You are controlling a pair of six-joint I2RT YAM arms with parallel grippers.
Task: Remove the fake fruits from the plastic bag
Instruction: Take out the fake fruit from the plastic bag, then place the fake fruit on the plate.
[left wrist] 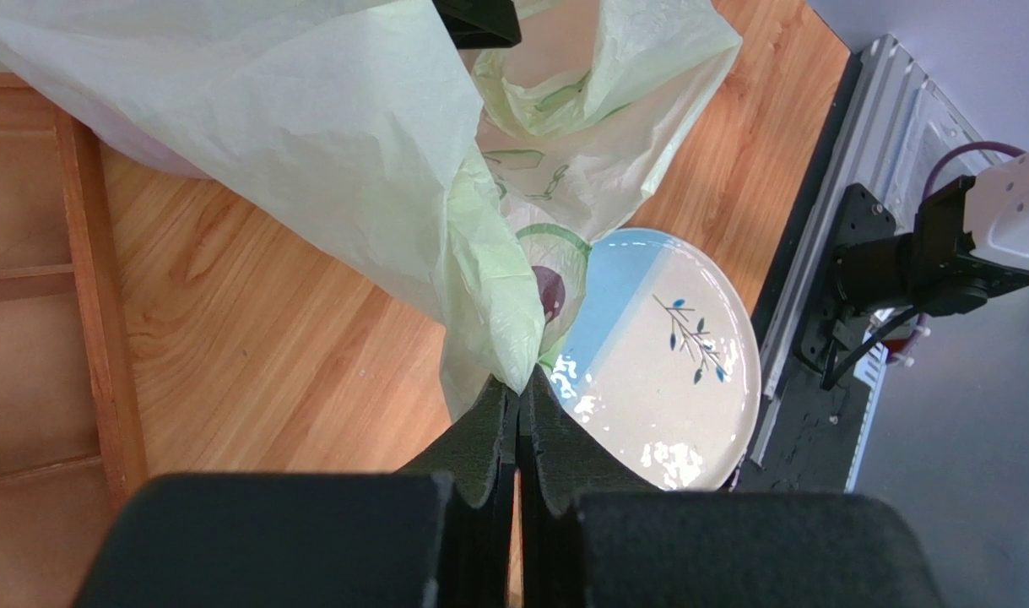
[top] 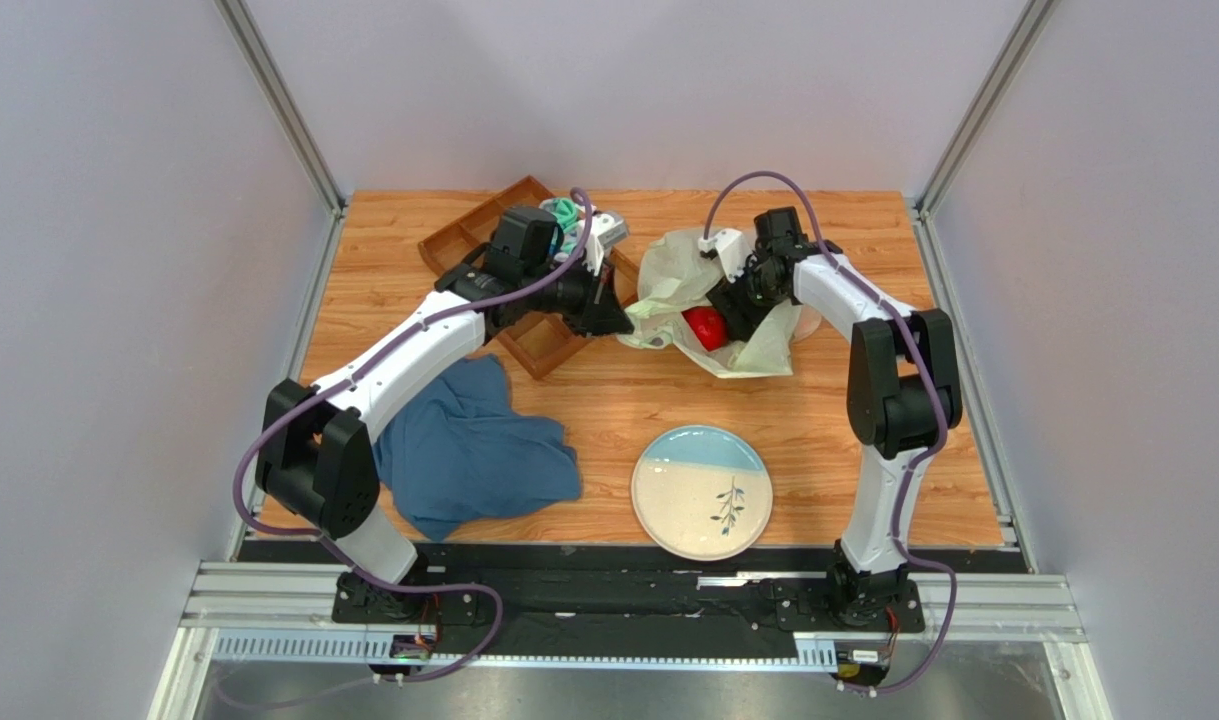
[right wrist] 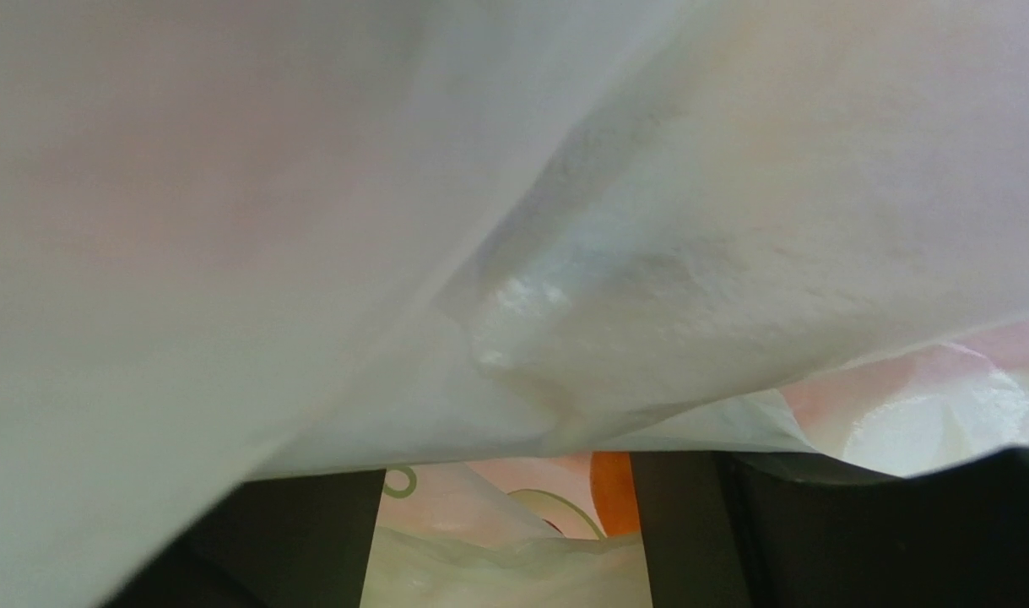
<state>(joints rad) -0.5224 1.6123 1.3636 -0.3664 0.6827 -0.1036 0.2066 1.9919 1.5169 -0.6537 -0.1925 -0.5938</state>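
Surface: a wood-grain table (top: 630,405) between pale grey walls was seen from above.
Plastic bag: the plastic bag (top: 663,270) lay crumpled at the far middle of the table, just right of a wooden tray (top: 488,240), its mouth gaping.
Left gripper: the left gripper (left wrist: 519,399) was pressed together on a fold of the bag's edge, with film stretched away from the pads.
Right gripper: the right gripper (top: 728,308) was sunk in the bag's mouth; in its wrist view the fingers (right wrist: 304,545) were spread, and film and an orange patch were shown between them.
Fake fruits: one red fruit (top: 704,327) was visible inside the bag beside the right gripper. An orange patch (right wrist: 614,492) was glimpsed past the film, its outline cut off. A dark purple round spot (left wrist: 548,289) could not be told as fruit or print.
Hidden: the rest of the bag's contents were covered, and most of the right wrist view was blocked by film.
Elsewhere: a blue-and-cream plate (top: 702,491) and a dark blue cloth (top: 473,443) lay nearer the arm bases, apart from the bag.
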